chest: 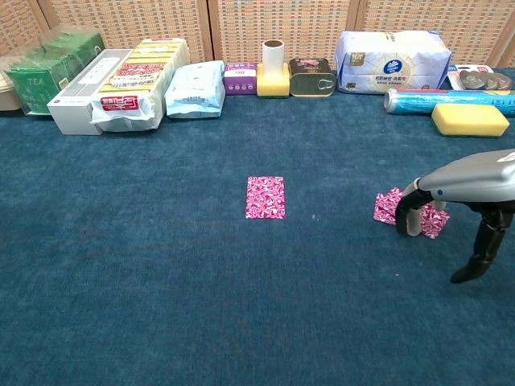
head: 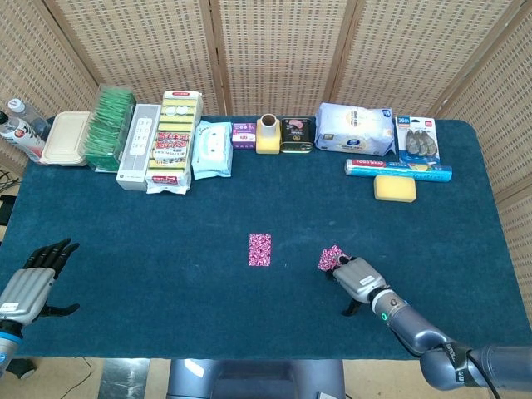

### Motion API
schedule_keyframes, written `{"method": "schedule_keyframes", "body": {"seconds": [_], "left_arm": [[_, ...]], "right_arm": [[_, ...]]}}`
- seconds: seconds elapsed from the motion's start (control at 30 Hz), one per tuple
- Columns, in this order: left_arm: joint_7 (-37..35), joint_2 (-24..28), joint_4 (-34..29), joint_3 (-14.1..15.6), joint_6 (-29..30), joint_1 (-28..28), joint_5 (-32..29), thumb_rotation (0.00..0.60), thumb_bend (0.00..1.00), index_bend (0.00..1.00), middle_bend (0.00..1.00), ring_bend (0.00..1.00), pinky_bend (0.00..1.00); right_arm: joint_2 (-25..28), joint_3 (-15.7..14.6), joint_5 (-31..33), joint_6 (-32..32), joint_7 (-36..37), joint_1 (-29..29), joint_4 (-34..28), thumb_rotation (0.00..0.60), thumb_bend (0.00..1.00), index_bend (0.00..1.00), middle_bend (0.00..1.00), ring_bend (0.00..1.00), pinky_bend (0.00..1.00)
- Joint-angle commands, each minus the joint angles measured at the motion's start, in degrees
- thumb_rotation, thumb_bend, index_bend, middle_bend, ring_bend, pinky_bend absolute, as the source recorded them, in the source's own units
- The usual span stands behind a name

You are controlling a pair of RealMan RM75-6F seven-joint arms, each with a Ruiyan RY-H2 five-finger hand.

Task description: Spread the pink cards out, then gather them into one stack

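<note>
Right hand [chest: 451, 193]: fingertips are curled down onto a small bunch of pink cards [chest: 402, 211] on the right of the table [head: 166, 241], seemingly to drag them; a closed grasp cannot be told
Single pink card [head: 260, 249]: laid flat mid-table, well apart from the bunch
Left hand [head: 33, 278]: held idle at the near left edge, fingers apart, nothing grasped
Stage: spreading is judged under way, gathering not yet begun

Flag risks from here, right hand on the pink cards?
1. The right hand presses on a loose, uneven bunch of cards; on the cloth they may bunch or flip rather than fan out.
2. The single card lies well apart, so gathering needs a long slide that could snag.
</note>
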Motion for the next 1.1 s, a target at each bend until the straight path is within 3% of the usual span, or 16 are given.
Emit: {"method": "schedule_keyframes", "body": {"seconds": [0.03, 0.3, 0.57, 0.7, 1.1], "left_arm": [[-0.01, 0.01, -0.01, -0.02, 0.00, 0.00, -0.06, 0.600, 0.03, 0.00, 0.00, 0.00, 0.03], [-0.18, 0.10, 0.05, -0.03, -0.11, -0.05, -0.11, 0.600, 0.03, 0.00, 0.00, 0.00, 0.04], [-0.20, 0.07, 0.01, -0.01, 0.02, 0.02, -0.07, 0.600, 0.03, 0.00, 0.00, 0.00, 0.04], [0.09, -0.05, 0.01, 0.04, -0.05, -0.02, -0.05, 0.600, 0.03, 0.00, 0.00, 0.00, 0.04], [0.77, -0.30, -0.05, 0.10, -0.39, -0.19, -0.20, 0.600, 0.03, 0.00, 0.00, 0.00, 0.03]], "right_arm": [[0.26, -0.21, -0.01, 0.05, -0.41, -0.01, 0.34, 0.480, 0.21, 0.26, 0.31, 0.10, 0.23], [1.28, 0.86, -0.24, -0.49, 1.91, -0.47, -0.95, 0.449, 0.21, 0.27, 0.32, 0.12, 0.24], [1.09, 4.34, -2.72, 1.58, 6.05, -1.77, -3.04, 0.422, 0.21, 0.26, 0.31, 0.13, 0.25], [-0.96, 6.16, -2.15, 4.42, 5.00, -1.85, -2.54, 0.418, 0.23, 0.26, 0.30, 0.13, 0.25], [-7.68, 10.79, 2.61, 1.85, 6.99, 0.92, 0.10, 0.429, 0.24, 0.24, 0.28, 0.11, 0.16]]}}
